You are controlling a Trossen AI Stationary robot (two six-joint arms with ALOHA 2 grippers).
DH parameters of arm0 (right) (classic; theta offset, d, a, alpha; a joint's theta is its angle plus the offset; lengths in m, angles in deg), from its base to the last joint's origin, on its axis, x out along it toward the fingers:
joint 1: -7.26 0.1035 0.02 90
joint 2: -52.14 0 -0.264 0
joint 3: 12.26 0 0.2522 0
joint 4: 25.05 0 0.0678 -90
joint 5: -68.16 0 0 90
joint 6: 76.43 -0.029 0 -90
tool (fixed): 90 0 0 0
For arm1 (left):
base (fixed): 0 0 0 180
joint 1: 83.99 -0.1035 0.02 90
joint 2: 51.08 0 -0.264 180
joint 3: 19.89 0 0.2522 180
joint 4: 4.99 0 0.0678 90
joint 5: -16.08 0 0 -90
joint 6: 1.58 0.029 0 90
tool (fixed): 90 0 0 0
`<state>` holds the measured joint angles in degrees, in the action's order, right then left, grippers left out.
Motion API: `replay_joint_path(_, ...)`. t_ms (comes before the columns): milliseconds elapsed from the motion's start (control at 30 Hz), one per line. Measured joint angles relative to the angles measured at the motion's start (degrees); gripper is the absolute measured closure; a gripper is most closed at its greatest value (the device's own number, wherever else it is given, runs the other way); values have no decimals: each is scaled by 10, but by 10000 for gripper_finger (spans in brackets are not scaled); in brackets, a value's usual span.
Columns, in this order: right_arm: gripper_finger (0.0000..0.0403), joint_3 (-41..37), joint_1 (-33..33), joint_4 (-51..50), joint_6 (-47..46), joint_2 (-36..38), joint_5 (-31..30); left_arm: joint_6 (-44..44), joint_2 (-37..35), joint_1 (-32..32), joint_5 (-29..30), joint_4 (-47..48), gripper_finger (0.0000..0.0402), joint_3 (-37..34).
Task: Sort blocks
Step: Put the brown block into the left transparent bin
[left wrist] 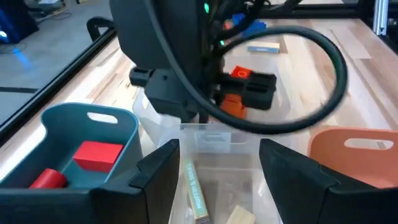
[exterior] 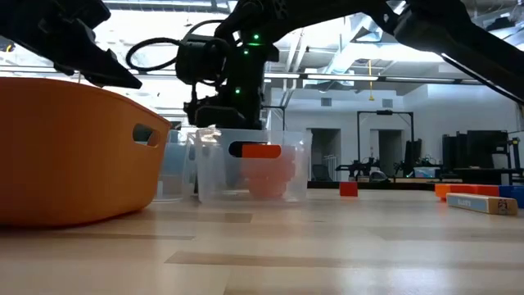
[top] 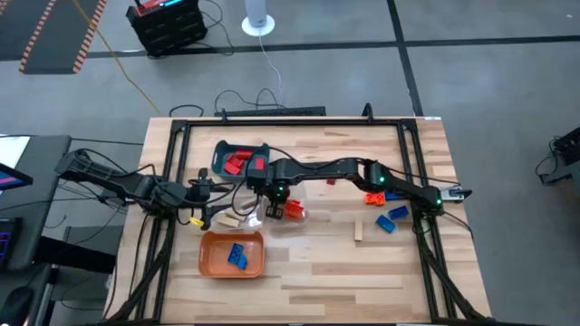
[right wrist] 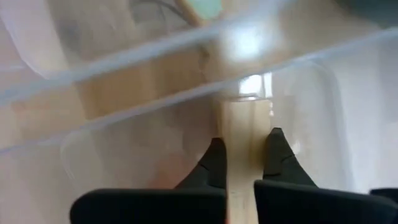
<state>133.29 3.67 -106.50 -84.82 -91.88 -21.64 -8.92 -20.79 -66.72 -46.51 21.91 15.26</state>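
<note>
My right gripper (top: 275, 195) reaches across from the right and hangs over two clear trays. It is shut and empty, just above a pale tan block (right wrist: 246, 134). One clear tray (top: 234, 217) holds tan blocks (left wrist: 194, 194); the other (exterior: 246, 184) holds orange blocks (exterior: 260, 151). My left gripper (left wrist: 217, 155) is open, with its fingers spread above the left end of the tan-block tray, and I see no touch. Red blocks (left wrist: 97, 154) lie in the teal tray (top: 220, 154). Blue blocks (top: 236, 255) lie in the orange tray (top: 207, 258). My right gripper does not hold the pale tan block between its two fingers (right wrist: 214, 163). The fingers come from above, pointing down toward the block. It lies below them, in the clear tray.
Loose blocks lie on the table's right half: an orange one (top: 373, 197), three blue ones (top: 391, 218), a tan one (top: 358, 233) and a small red one (top: 331, 181). The trays crowd the left centre. Bare wood shows along the near edge.
</note>
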Motion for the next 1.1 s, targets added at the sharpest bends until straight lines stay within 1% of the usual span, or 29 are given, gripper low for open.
replay_joint_path(267, 396, 0, 2, 4, -3, 31, -2, 4, 0, 0, 1, 10, 184, 0)
replay_joint_path(433, 396, 5, 2, -20, -15, 55, -5, 5, 0, 0, 1, 26, 184, 0)
replay_joint_path(567, 396, 8, 6, -8, 0, 93, -38, 7, 0, 0, 3, 32, 184, 0)
replay_joint_path(633, 397, 8, 7, 20, 22, 103, -39, 7, 0, 0, 4, 34, 184, 0)
replay_joint_path(700, 398, 7, 11, 65, 42, 109, -28, 7, 0, 0, 5, 35, 184, 0)
replay_joint_path(733, 398, 7, 12, 92, 51, 110, -11, 8, 0, 0, 8, 36, 184, 0)
replay_joint_path(867, 398, 7, 15, 179, 72, 99, 75, 3, 0, 0, 15, 39, 184, 0)
replay_joint_path(900, 398, 7, 16, 182, 73, 97, 85, 2, 0, 0, 15, 40, 184, 0)
replay_joint_path(1000, 397, 7, 17, 164, 76, 96, 86, -3, 0, 7, 15, 44, 184, 0)
replay_joint_path(1100, 397, 7, 16, 115, 94, 110, 87, -3, 0, 15, 15, 47, 184, 0)
